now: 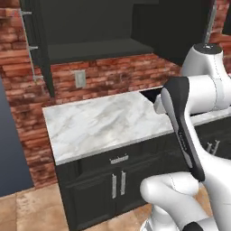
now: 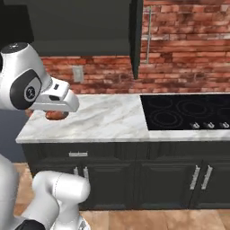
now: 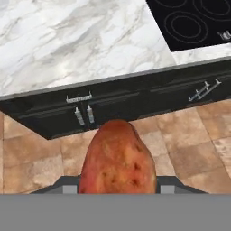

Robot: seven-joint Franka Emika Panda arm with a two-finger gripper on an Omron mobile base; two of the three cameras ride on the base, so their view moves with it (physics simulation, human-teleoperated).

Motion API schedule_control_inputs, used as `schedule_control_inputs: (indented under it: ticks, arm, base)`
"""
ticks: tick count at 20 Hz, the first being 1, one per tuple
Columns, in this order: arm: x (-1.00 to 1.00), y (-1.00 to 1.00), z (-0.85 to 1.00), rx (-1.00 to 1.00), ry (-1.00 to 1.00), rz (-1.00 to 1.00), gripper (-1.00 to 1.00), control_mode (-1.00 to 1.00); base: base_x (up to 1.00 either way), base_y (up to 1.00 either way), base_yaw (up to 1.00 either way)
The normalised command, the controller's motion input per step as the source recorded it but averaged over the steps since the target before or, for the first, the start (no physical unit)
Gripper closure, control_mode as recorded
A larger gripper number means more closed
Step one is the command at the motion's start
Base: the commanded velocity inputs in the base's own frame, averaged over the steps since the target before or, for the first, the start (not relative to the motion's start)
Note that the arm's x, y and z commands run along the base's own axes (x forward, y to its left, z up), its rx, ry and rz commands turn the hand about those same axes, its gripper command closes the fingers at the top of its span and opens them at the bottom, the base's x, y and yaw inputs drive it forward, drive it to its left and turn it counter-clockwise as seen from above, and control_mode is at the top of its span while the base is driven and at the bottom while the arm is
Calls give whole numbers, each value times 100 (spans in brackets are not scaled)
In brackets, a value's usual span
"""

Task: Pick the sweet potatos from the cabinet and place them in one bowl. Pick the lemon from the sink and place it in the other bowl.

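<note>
Transport of a sweet potato is underway: the gripper is pinching the tuber between its jaws, carrying it out past the marble counter's front edge. Next it is needing the wooden bowl, a judgement only.

Both base views look forward and down over the marble table, one from the arm's left, one from its right. The hand view looks steeply down past the table's edge to the floor, close behind a sweet potato.

Jaws clamped, arm raised high
</note>
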Motion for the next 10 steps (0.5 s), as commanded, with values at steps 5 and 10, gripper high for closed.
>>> schedule_control_inputs:
  ticks: [5,10]
  arm:
    - [0,0,0,0,0,0,100,100]
    - [0,0,0,0,0,0,100,100]
  base:
    - [-20,0,-96]
    - [-12,0,-99]
